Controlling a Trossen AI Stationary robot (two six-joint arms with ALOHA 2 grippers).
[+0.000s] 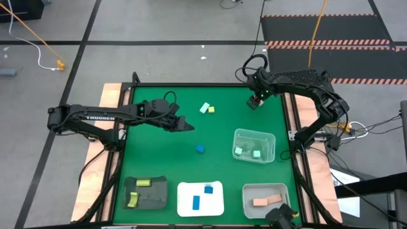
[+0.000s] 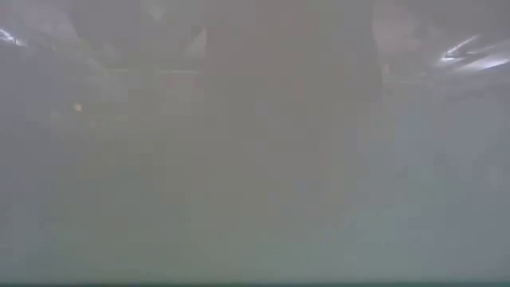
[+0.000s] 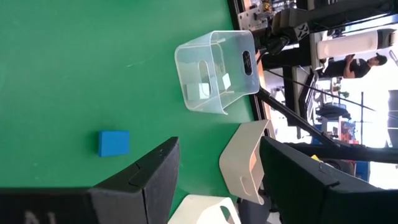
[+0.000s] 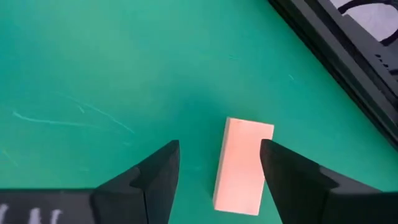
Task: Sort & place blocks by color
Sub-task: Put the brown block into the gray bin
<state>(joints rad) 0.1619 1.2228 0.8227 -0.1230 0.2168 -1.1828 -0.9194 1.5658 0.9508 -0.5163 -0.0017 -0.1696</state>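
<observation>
My right gripper point(image 1: 255, 102) point(image 4: 219, 146) is open near the table's far edge, pointing down over a tan-pink bar point(image 4: 242, 165) that lies flat on the green mat, with one finger on either side of it. My left gripper point(image 1: 186, 126) point(image 3: 219, 142) is open above the mat's middle, clear of everything. A blue cube point(image 1: 200, 149) point(image 3: 114, 142) lies just ahead of the left gripper. A mint block point(image 1: 204, 108) and a yellow-green block point(image 1: 211, 110) sit side by side farther back. The low view is fogged and shows nothing.
A clear tray point(image 1: 272, 141) point(image 3: 217, 71) with mint blocks stands at the right. Along the near edge are a dark tray point(image 1: 159, 202) with yellow-green blocks, a white tray point(image 1: 186, 202) with blue blocks, and a pale tray point(image 1: 249, 189) with two tan-pink blocks. Bare mat lies between.
</observation>
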